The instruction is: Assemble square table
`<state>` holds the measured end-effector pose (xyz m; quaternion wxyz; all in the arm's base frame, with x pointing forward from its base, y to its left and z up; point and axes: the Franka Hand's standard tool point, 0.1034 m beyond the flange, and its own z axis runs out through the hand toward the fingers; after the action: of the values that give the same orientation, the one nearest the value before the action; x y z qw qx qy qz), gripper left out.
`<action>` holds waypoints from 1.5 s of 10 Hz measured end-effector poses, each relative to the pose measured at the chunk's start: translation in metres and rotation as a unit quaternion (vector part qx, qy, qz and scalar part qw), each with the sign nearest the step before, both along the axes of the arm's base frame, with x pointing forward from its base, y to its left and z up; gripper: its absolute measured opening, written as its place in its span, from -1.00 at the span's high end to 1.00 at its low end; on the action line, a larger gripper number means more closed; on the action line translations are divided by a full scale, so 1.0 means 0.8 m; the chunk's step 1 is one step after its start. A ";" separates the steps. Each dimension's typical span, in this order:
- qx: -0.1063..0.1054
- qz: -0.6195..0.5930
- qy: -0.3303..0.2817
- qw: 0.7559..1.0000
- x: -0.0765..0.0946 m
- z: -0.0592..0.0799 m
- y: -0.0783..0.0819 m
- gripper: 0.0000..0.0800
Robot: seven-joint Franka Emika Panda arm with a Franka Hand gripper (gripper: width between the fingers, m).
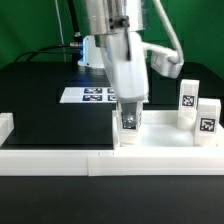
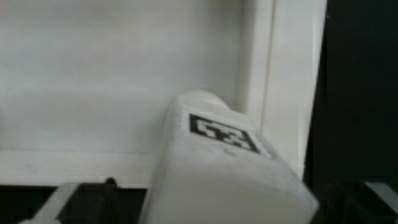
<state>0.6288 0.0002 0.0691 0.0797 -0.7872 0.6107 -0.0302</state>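
End effector [image 1: 128, 121] is pinching a leg [image 2: 222, 165] w/ a tag, held right over the slab [image 1: 160, 131] near the front wall [image 1: 60, 158]. Two more legs [image 1: 187, 102] stand at the slab's right edge in ext view. Marker board [image 1: 88, 96] sits further back on the counter [image 1: 45, 95].

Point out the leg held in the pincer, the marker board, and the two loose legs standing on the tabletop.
Held leg [image 2: 222, 135]: wrist view, on its tagged face.
Marker board [image 1: 88, 96]: exterior view, on its middle between the tags.
Loose legs [image 1: 188, 101]: exterior view, on the taller one's tag.
Pincer [image 1: 128, 122]: exterior view, between its fingertips.
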 end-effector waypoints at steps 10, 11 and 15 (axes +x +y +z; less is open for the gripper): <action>-0.060 0.427 -0.024 0.902 -0.003 -0.009 0.012 -0.62; -0.058 0.417 -0.023 0.907 -0.003 -0.009 0.012 -0.39; -0.048 0.322 -0.008 0.946 -0.009 -0.013 0.002 0.31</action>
<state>0.6219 0.0016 0.0585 0.0524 -0.9444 0.3223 -0.0382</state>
